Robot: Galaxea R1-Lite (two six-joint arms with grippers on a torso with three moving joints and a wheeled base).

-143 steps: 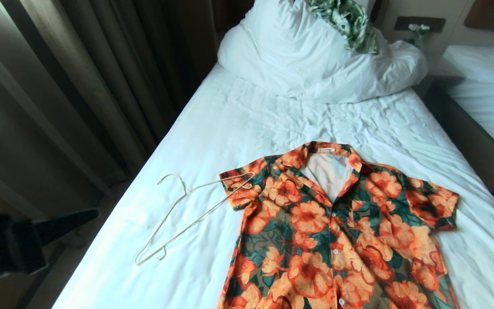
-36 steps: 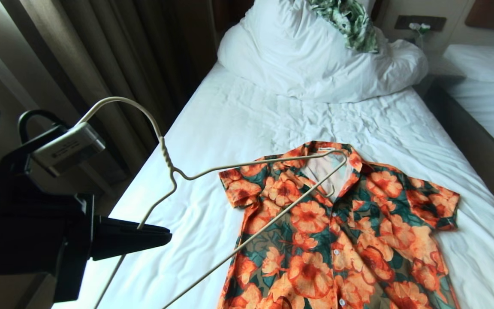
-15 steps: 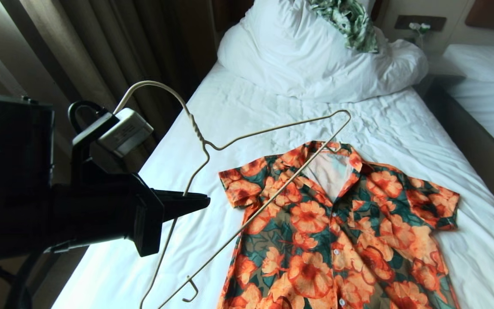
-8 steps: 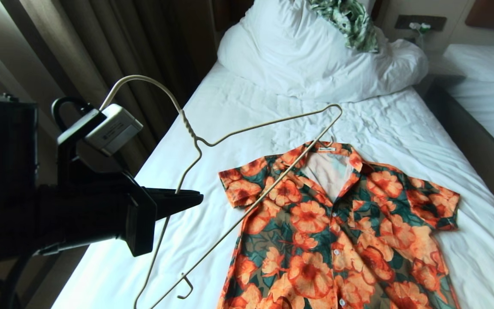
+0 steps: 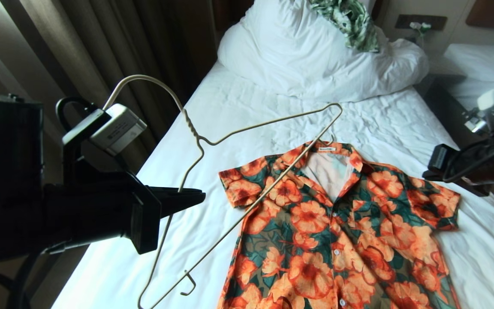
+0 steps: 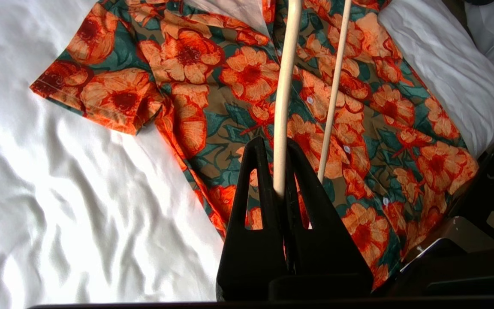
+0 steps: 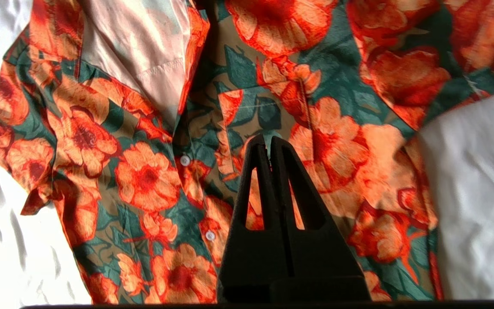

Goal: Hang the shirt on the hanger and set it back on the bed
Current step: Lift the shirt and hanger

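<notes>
Step in hand: hanger (image 5: 247, 133) held aloft, pinched by left gripper (image 5: 187, 201). Right gripper (image 7: 268, 146) pressed together, empty, above shirt (image 5: 341, 227). Next judged: collar opened, hanger shoulder threaded.

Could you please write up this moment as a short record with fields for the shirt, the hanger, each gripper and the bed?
shirt: floral shirt lies flat and buttoned on the bed, collar toward the pillow
hanger: wire hanger is lifted off the sheet, one end over the collar, not yet inside the shirt
left gripper: left gripper is shut on the hanger's wire, at the bed's left side
right gripper: right gripper is shut, empty, above the shirt's chest
bed: white sheet, duvet bunched at the head, with a green leaf-print garment on top
</notes>
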